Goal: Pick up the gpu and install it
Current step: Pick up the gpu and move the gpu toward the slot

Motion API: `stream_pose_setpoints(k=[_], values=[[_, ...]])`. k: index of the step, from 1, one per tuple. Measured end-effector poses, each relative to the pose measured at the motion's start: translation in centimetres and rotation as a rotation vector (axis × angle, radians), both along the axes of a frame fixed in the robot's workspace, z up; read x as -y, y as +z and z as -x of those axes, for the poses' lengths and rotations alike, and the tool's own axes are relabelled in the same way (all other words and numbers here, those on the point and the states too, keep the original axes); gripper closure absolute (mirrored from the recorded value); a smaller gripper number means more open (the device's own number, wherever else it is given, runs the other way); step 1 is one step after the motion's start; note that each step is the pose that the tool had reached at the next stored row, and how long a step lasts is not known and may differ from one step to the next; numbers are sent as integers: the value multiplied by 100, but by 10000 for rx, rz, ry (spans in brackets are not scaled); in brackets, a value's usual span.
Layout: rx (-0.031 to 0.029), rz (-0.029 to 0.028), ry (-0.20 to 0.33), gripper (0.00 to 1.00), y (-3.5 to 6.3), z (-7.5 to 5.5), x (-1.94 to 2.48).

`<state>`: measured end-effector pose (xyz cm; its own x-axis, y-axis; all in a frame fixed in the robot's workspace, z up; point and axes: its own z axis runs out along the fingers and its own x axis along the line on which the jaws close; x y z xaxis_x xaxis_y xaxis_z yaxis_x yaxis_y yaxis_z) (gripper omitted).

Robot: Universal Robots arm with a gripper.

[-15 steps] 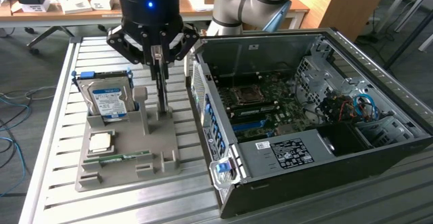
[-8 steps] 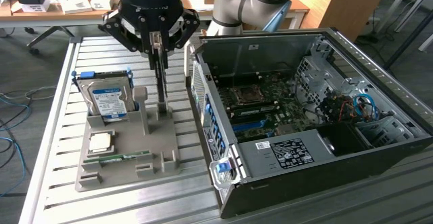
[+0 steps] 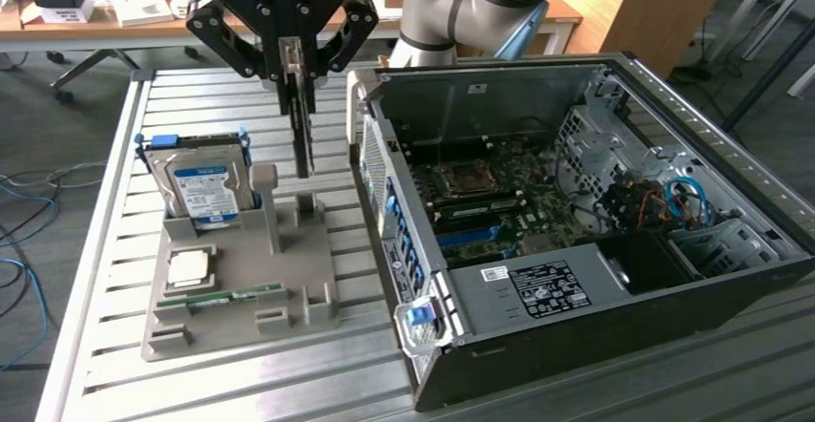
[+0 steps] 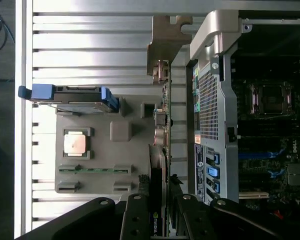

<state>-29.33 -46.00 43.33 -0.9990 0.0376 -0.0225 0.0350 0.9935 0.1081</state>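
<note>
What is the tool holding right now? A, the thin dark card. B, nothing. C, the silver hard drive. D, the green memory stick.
A: the tool grips the gpu, the thin dark card, over the grey holder, where the hard drive and memory stick sit.

The gpu (image 3: 303, 136) is showing dark, perhaps black, the hard drive (image 3: 201, 188) is wearing a blue-and-white label, and the holder (image 3: 301, 271) is looking plain grey.

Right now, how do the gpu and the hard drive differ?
The gpu hangs in the gripper; the hard drive sits in the grey holder. The gpu is a thin dark card; the hard drive is thicker, silver, blue-labelled. Both stand on edge.
</note>
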Motion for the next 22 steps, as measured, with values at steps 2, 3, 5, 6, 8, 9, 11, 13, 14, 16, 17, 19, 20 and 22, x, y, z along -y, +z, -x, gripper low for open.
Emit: stream_pose_setpoints(k=[2,3,5,6,8,9,11,13,14,16,17,19,20,22], values=[[0,0,0,74,5,0,0],[-1,1,0,74,6,0,-1],[-2,2,0,74,7,-4,0],[-3,2,3,74,8,-15,0],[-2,2,0,74,7,-54,0],[-2,2,0,74,7,-82,0],[-2,1,0,74,6,-144,0],[-2,1,0,74,6,-213,0],[-2,0,0,74,6,-254,0],[-4,1,0,74,6,-338,0],[-6,2,0,74,7,-382,-1],[-6,0,0,74,6,-470,0],[-7,0,1,74,6,-513,0],[-9,-2,0,74,7,-601,-1]])
